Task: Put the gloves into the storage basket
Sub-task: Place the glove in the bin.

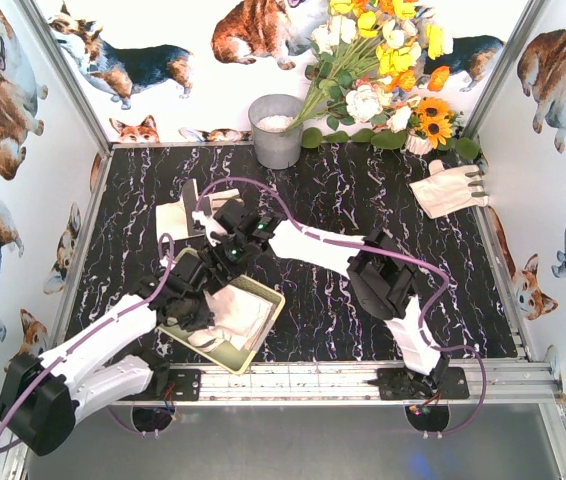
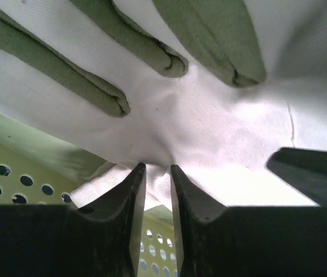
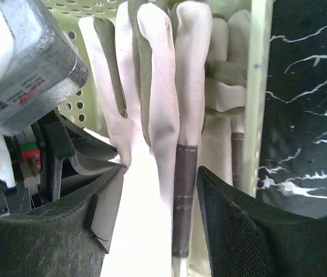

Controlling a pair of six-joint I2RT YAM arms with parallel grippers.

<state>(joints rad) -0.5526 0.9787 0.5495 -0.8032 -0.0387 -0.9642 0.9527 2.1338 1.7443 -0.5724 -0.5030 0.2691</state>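
Left gripper first: its fingers are squeezed almost together with a pucker of cloth pinched between them. That's a white glove, olive-grey patches running up its fingers, held low inside the storage basket with the perforated wall right beside it.

Over to the right gripper: its jaws sit loosely on either side of a hanging glove. It is cream twill with grey-green patches and a dark band on one strip near the jaws, and its fingers point into the basket just inside the rim. Both arms are over the basket together.

Inside the basket a heap of pale gloves already lies crumpled; how many, I cannot count. Outside it there's work left. One flat glove lies on the table just beyond the basket's far side. The far gloves, one or two of them, sit well apart from the basket, off to its far right.

Past halfway, by my reckoning: one in hand to let go, then the strays. The cloth looks soft and floppy, so it will likely drape and could catch on the rim.
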